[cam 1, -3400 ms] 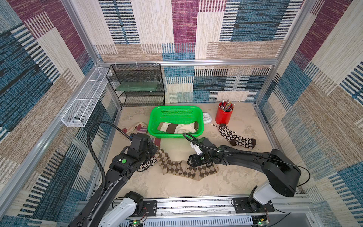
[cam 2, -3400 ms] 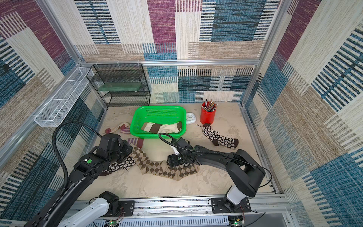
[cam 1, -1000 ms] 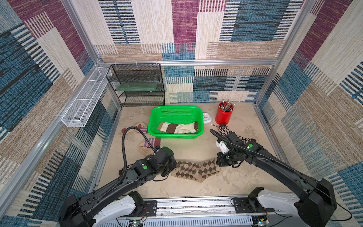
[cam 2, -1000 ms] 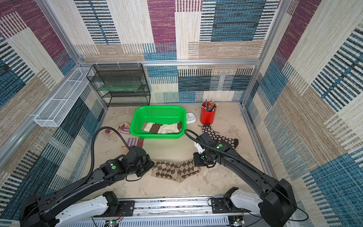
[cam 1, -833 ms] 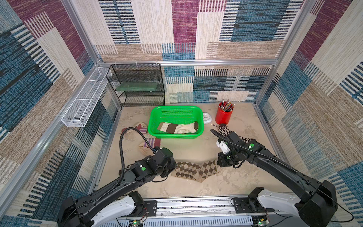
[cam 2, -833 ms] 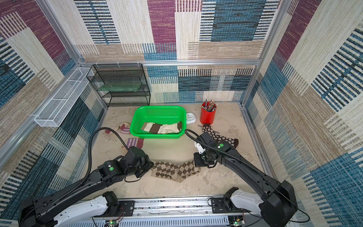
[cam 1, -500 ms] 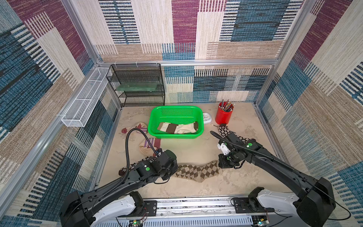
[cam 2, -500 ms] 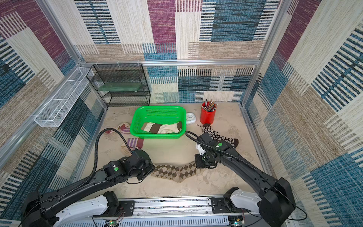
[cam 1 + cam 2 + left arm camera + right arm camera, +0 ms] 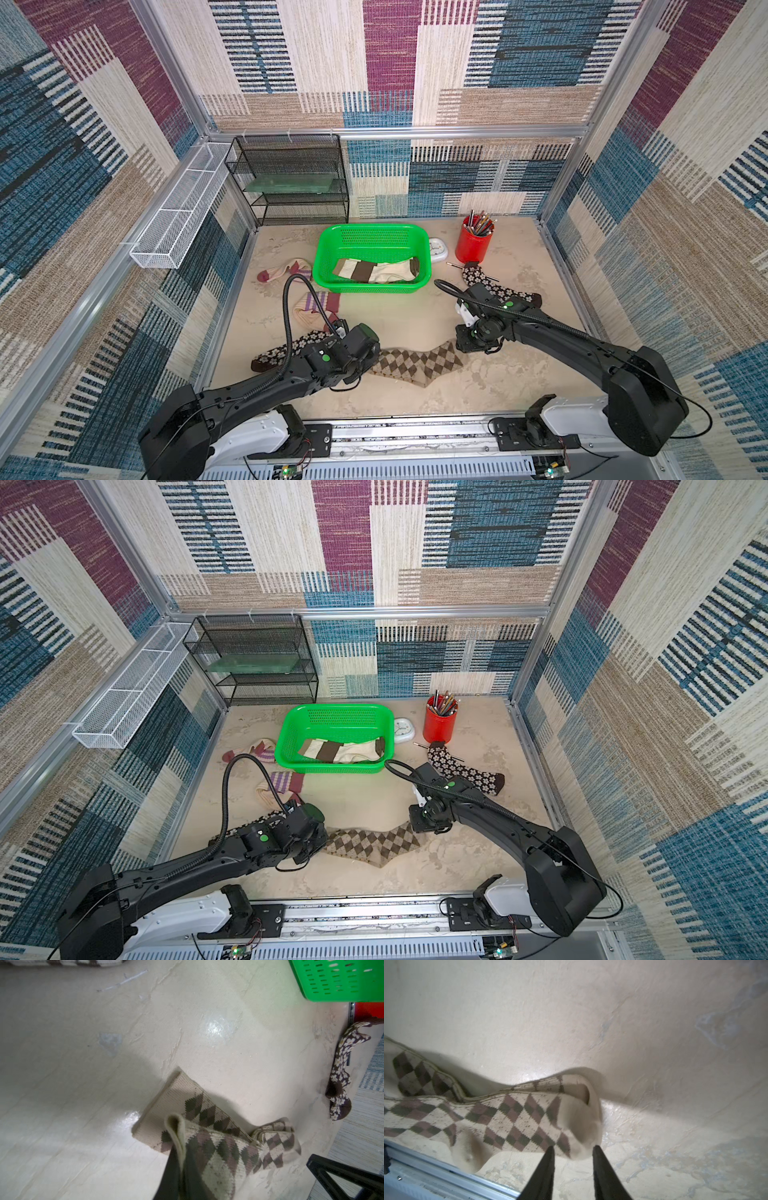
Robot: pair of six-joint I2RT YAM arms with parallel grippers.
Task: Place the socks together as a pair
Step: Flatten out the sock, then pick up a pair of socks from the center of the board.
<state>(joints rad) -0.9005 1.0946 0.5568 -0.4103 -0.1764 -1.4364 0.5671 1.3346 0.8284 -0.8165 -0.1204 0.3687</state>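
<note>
We found the two argyle socks [image 9: 419, 363] lying one over the other on the table [image 9: 415, 320]. They stretched across the lower centre of the frame in both top views, between the two arms. The overlap looked deliberate to us: with one arm at each end, the pair could be laid out flat and aligned.

In the right wrist view the right gripper [image 9: 572, 1152] had its fingers parted. The cream toe end sat just at the tips, unsqueezed. We judged that a grip there would hold the toe end while the pair was straightened.

In the left wrist view the left gripper [image 9: 182, 1163] had its fingers [image 9: 169, 1172] close together, with a raised fold of the upper cuff between them. We could not tell whether that fold was pinched or loose.

The rest looked unpaired:
- a daisy sock [image 9: 476, 275] lay at centre right, and another daisy sock [image 9: 270, 356] at lower left;
- a purple-striped sock [image 9: 309, 309] lay below the left corner of the green basket [image 9: 370, 287], with a second purple-striped sock [image 9: 286, 268] further left;
- the basket held a brown-banded sock [image 9: 374, 270].
</note>
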